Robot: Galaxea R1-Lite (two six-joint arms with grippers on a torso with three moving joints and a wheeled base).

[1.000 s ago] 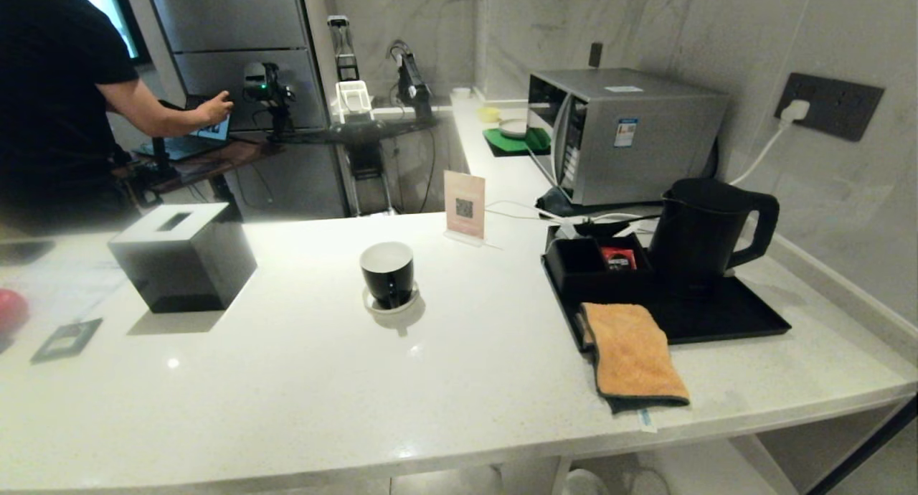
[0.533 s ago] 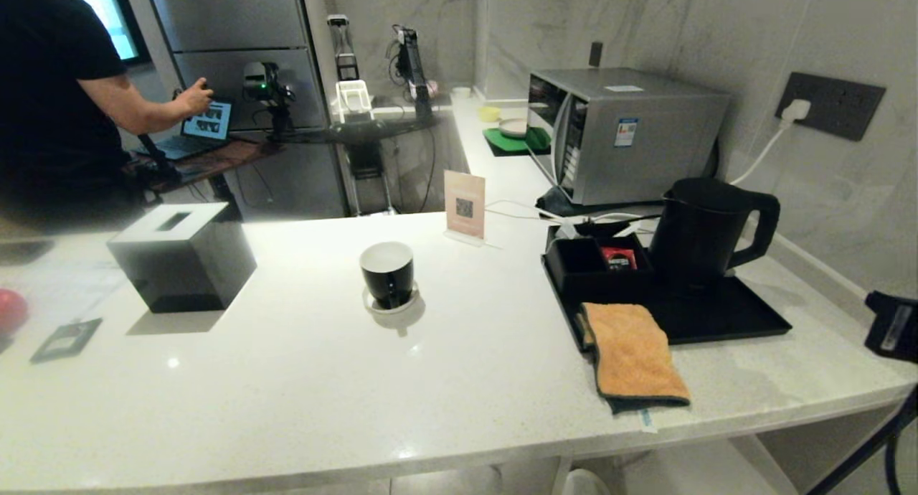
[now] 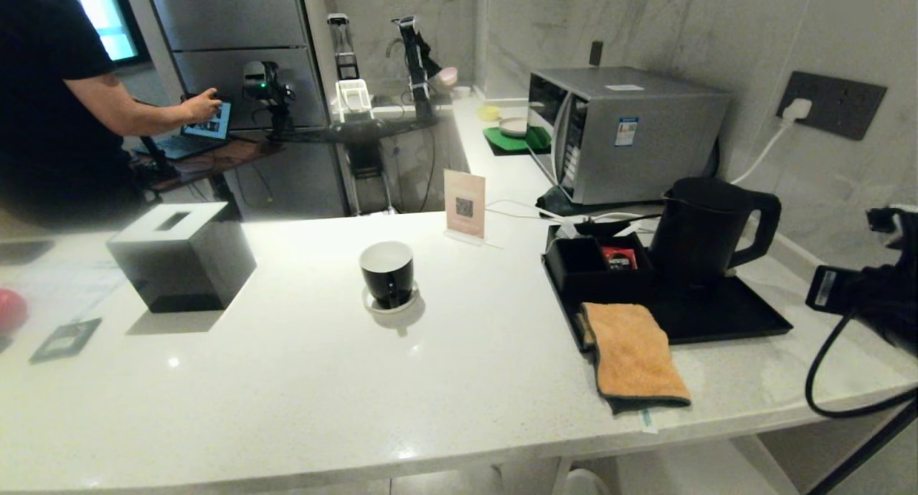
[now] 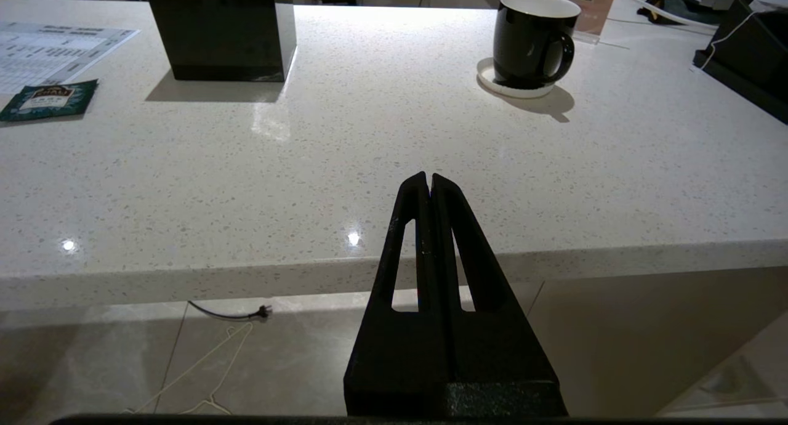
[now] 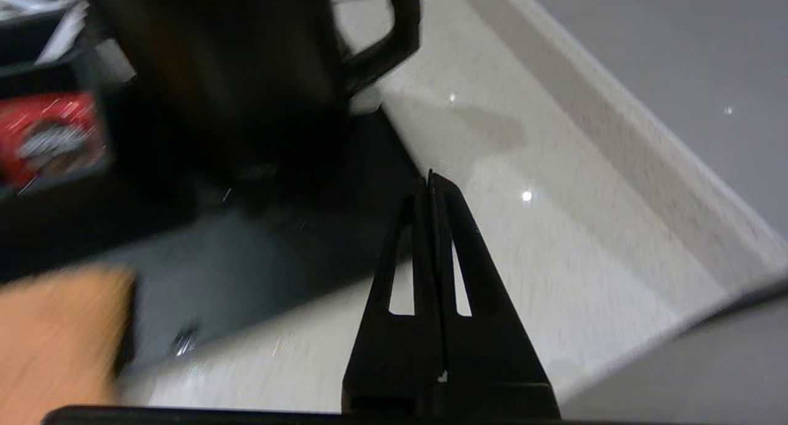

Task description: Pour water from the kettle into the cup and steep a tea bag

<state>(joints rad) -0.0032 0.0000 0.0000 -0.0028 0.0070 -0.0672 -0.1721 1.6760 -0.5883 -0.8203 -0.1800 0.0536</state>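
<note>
My right gripper [image 5: 430,177], fingers pressed together and empty, hovers beside the tall matte black kettle's [image 3: 701,234] loop handle; left gripper [image 4: 428,178] likewise closed, parked.

No lettering is legible; the sign [image 3: 464,205] bears a QR code.

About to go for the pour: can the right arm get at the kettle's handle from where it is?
Probably yes. The kettle stands on the black tray with its handle turned toward the right gripper; only bare counter lies between. The jaws are shut and must open first.
</note>
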